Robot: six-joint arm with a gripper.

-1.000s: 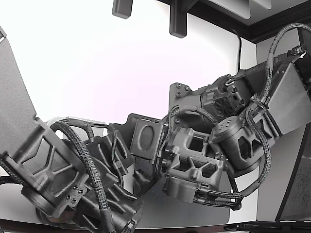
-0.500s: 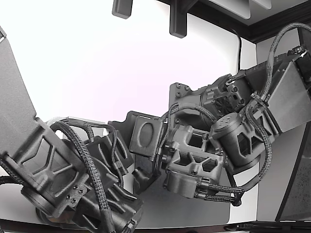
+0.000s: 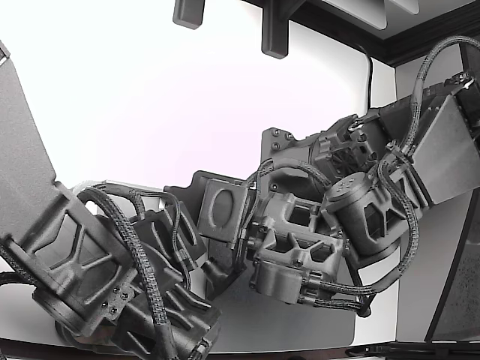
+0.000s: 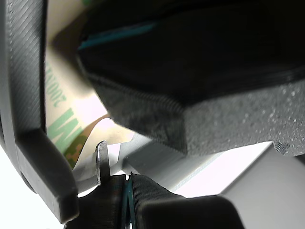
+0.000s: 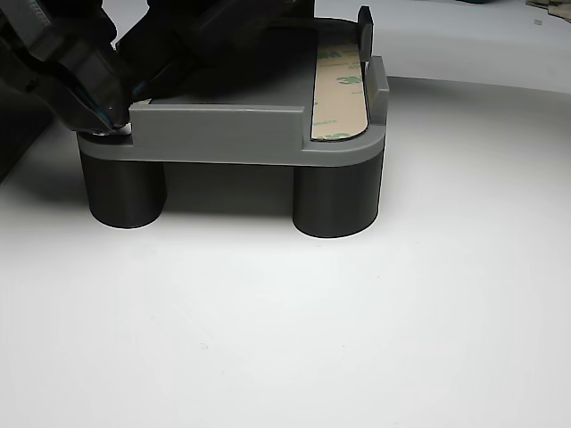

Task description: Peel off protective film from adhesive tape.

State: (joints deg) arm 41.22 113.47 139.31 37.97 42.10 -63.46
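A grey fixture [image 5: 223,134] stands on black round feet. A strip of adhesive tape [image 5: 339,94], covered in tan protective film with green print, lies in its slot on the other view's right. My gripper [image 5: 111,118] sits at the fixture's opposite corner, with its dark fingers pressed together. In the wrist view the gripper [image 4: 127,193] is shut, teal pads touching. Tan printed protective film [image 4: 64,119] runs down toward the tips, its lower end curled up off the fixture. The pinch appears to be on that film edge.
The fixture stands on a white table [image 5: 357,312] on its black feet [image 5: 335,196]. A dark post [image 5: 364,18] rises at the far end of the tape slot. In the exterior view two bulky arms [image 3: 300,247] [image 3: 82,255] crowd together and hide the fixture.
In the exterior view, the wrist of the arm on the right has shifted slightly left and up. The arm on the left has stayed still.
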